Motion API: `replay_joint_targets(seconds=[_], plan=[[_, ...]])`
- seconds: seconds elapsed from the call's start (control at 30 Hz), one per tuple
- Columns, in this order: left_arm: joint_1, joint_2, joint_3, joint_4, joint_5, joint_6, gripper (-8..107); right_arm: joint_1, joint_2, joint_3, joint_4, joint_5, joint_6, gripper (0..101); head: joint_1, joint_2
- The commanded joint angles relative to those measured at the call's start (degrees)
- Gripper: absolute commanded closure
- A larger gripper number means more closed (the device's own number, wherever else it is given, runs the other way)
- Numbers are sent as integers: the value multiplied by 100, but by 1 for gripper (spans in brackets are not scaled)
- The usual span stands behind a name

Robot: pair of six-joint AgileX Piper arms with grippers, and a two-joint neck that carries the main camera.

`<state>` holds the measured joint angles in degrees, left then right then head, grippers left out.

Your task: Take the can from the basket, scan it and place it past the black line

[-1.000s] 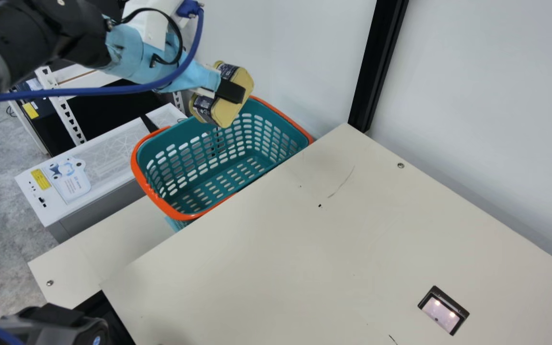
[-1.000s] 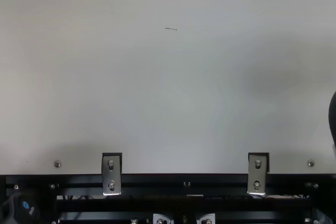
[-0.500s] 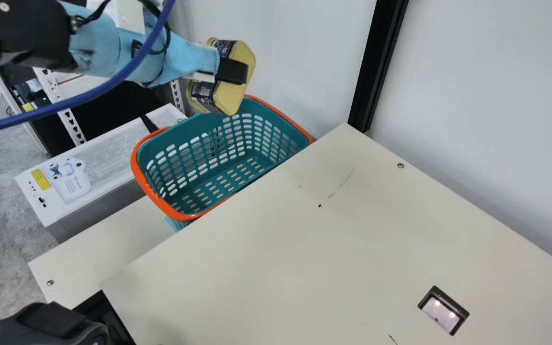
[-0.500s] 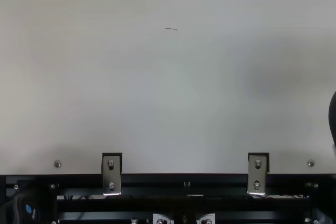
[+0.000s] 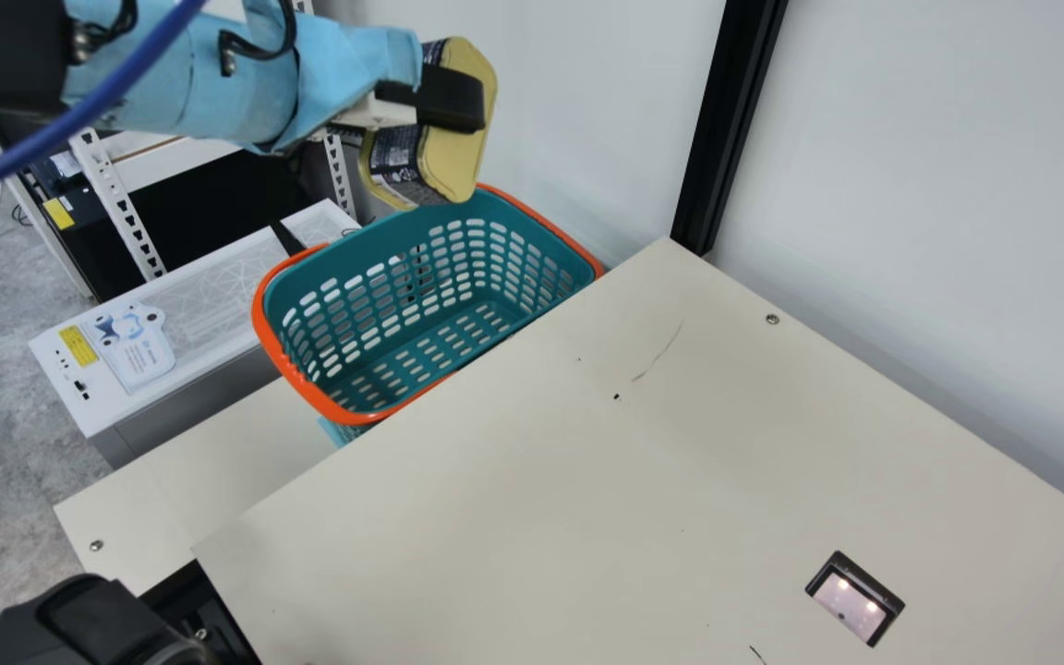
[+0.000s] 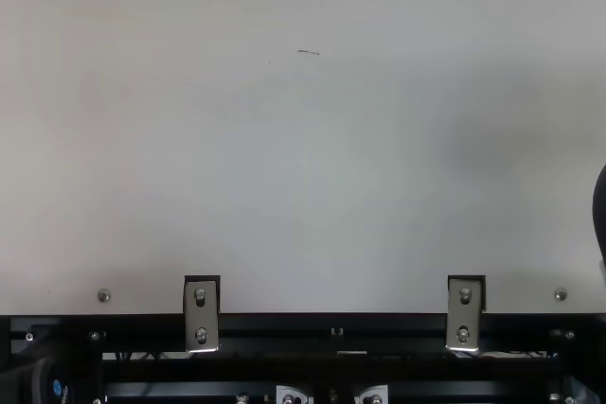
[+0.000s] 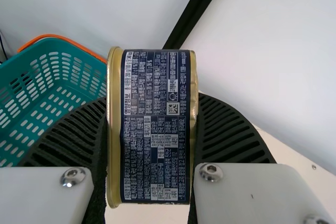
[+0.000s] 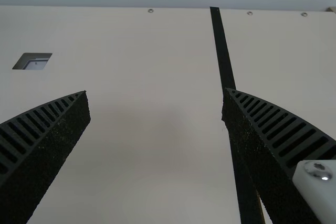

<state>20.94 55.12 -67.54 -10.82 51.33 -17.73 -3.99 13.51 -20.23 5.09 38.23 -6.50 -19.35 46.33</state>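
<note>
Main view, upper left: left pincer [image 5: 435,103] pinching the can [image 5: 458,162], tilted, off the bench [image 5: 541,480]; orange-rimmed basket [image 5: 296,377] lower in frame. Scanner window [image 5: 853,606], lower right, set in bench. Right wrist view: right pincer [image 8: 156,92] spread, nothing between; black line [image 8: 222,51] on bench.

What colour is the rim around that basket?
The basket's rim is bright orange; it shows best in the main view.
</note>
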Motion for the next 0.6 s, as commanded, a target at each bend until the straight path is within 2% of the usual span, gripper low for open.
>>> replay_joint_targets(seconds=[0.0,0.33,0.57], plan=[[-221,-15,-84,331,72,-678,89,0,0,0,0,0,0,0,-340,176],[-1060,-118,-379,1244,335,-2018,89,0,0,0,0,0,0,0,-340,176],[-1650,-113,-628,1650,687,-2926,89,0,0,0,0,0,0,0,-340,176]])
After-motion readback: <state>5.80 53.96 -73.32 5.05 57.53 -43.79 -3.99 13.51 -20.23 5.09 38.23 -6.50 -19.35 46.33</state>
